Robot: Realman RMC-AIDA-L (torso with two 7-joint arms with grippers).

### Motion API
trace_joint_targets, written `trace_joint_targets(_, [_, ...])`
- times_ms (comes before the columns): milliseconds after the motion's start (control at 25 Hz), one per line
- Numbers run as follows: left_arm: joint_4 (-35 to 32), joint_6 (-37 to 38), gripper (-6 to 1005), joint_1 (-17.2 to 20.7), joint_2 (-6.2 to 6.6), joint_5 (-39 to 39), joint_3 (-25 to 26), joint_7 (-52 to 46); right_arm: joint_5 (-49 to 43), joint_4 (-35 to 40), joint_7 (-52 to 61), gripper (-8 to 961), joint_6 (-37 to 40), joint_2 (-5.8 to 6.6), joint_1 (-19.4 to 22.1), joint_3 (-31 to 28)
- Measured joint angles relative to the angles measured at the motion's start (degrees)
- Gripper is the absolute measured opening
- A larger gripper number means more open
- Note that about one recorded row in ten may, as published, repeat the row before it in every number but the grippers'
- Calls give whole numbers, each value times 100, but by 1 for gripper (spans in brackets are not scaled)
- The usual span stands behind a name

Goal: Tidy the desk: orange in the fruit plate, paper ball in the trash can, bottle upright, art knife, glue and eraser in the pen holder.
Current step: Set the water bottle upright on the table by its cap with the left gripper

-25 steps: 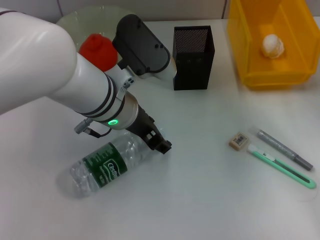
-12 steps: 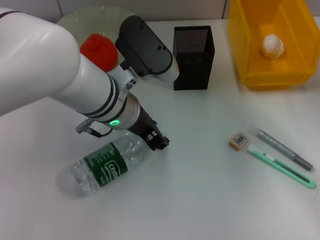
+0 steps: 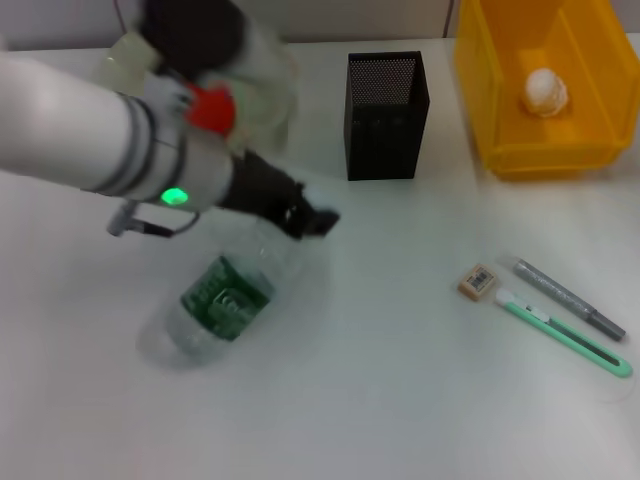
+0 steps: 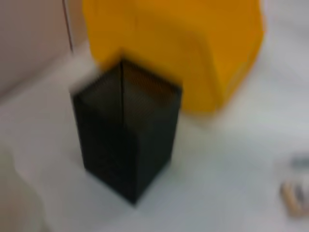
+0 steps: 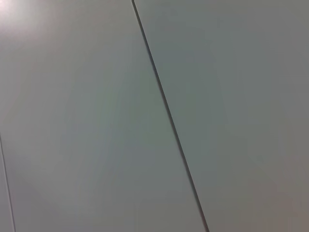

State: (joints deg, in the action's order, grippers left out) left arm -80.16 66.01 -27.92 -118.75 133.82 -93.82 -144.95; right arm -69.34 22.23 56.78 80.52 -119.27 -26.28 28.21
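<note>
- Left gripper (image 3: 310,220) clenched on neck of bottle (image 3: 225,300), mid-desk, tilted, base on table (image 3: 400,400).
- Risk: smooth plastic may slip from grip and roll toward pen holder (image 3: 387,115).
- Right gripper not in view.

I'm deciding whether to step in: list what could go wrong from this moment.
1. The left gripper holds the bottle only at its neck end, tilted partway up; it might slip or pivot in the grip.
2. The pen holder stands close beyond the gripper; a swinging bottle could knock it over.
3. The eraser, glue and art knife lie loose nearby; a dropped bottle could scatter them.
</note>
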Motion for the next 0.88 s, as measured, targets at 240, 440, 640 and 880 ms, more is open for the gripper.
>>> trace_joint_targets(240, [362, -131, 435, 962, 9, -2667, 1503, 2353, 0, 0, 0, 585, 8, 0, -11, 0])
trace_joint_targets(440, [721, -130, 435, 1277, 10, -3647, 1753, 3433, 0, 0, 0, 585, 9, 0, -49, 0])
trace_joint_targets(640, [1180, -169, 435, 1313, 10, -4191, 1849, 4244, 0, -11, 0, 585, 8, 0, -86, 14])
trace_joint_targets(880, [1573, -217, 434, 1171, 10, -4307, 1946, 4612, -1, -115, 0, 584, 8, 0, -106, 3])
